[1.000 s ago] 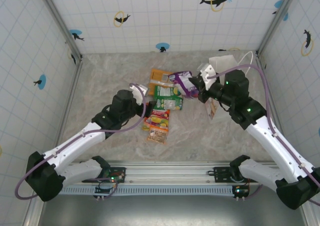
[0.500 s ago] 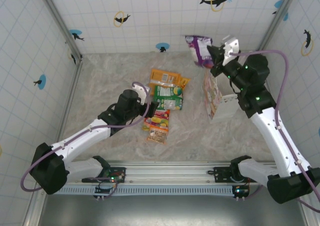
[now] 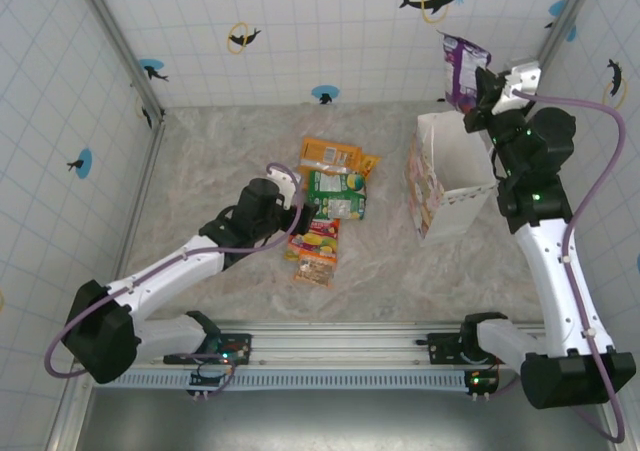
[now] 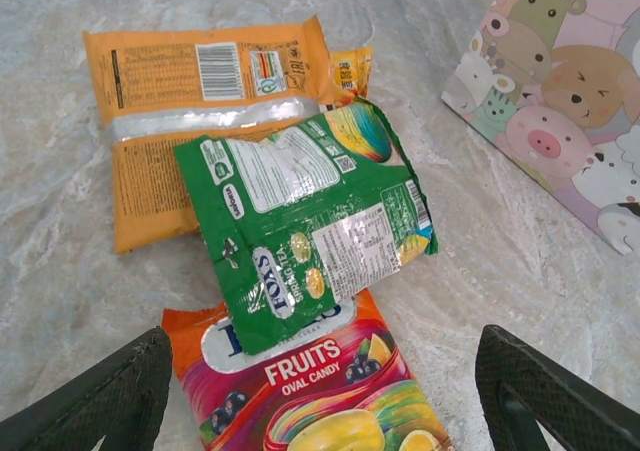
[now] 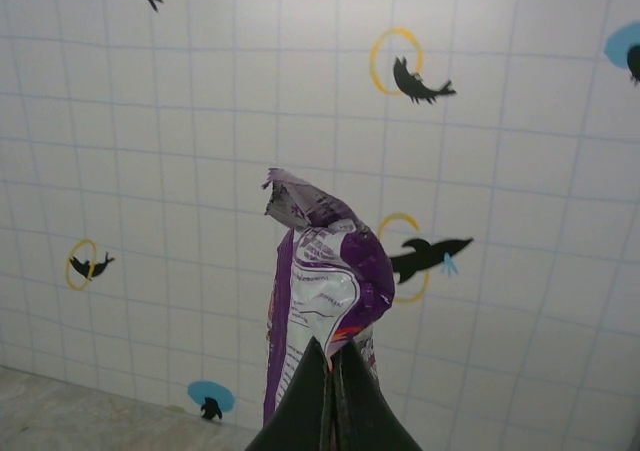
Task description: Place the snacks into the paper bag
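Overhead: right gripper (image 3: 482, 89) pinching glossy purple snack packet (image 3: 462, 69) by tall white paper bag (image 3: 458, 163). Left gripper (image 4: 330, 401) wide, facing crumpled green packet (image 4: 310, 231), fingertips cropped.

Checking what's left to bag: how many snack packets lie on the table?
4: orange packet farthest, green packet overlapping it, red-yellow packet under the green, brown-orange packet at the near end. A yellow edge beside the orange may be a fifth.

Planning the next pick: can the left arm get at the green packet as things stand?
Probably yes. The left gripper hovers to the near-left of the green packet, jaws open, and the packet lies topmost, nothing over it.
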